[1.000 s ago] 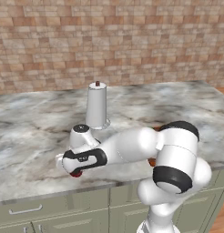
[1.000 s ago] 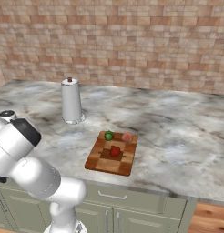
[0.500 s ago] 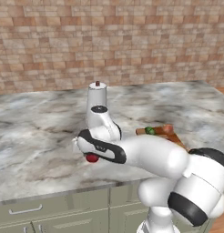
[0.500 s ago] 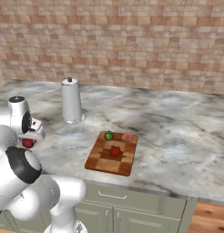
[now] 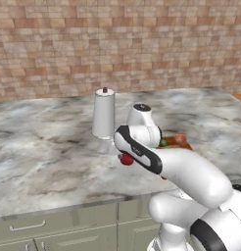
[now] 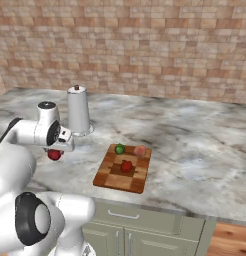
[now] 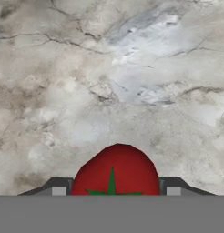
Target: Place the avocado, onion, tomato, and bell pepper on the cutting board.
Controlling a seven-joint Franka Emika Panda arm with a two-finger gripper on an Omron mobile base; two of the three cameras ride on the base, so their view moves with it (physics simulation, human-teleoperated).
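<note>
Red, glossy tomato [image 7: 115, 170] sits clenched in my gripper [image 6: 55, 152] above marble counter [image 6: 195, 150], short of the cutting board [image 6: 122, 172]; likely light, firm, slippery; hold across its widest girth seems safest.

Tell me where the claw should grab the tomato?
Around its widest middle, coming straight down over the stem. The tomato is a smooth round ball, so squeezing opposite sides holds best there, just as the claw grips it now.
</note>
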